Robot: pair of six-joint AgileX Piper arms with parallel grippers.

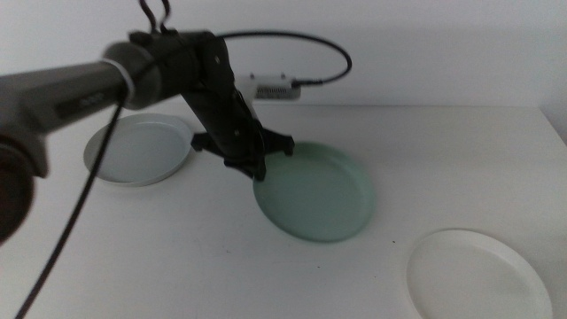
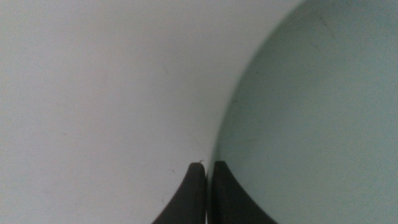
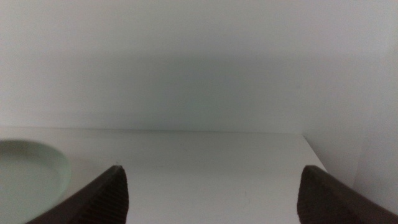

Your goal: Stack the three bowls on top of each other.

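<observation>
White and round, the shallow plate-like bowl (image 1: 477, 275) sits closest to the camera, on the white table (image 1: 177, 257), cut off at the bottom edge. My left gripper (image 1: 257, 168) has its dark jaws pinched tight on the far-left rim of the mint green shallow bowl (image 1: 319, 193) in the middle. That rim looks a bit lifted, I think. Off to the left of it, past my arm, lies the pale grey shallow bowl (image 1: 142, 149), partly hidden. My right gripper (image 3: 211, 186) waits with jaws spread wide, holding nothing.
</observation>
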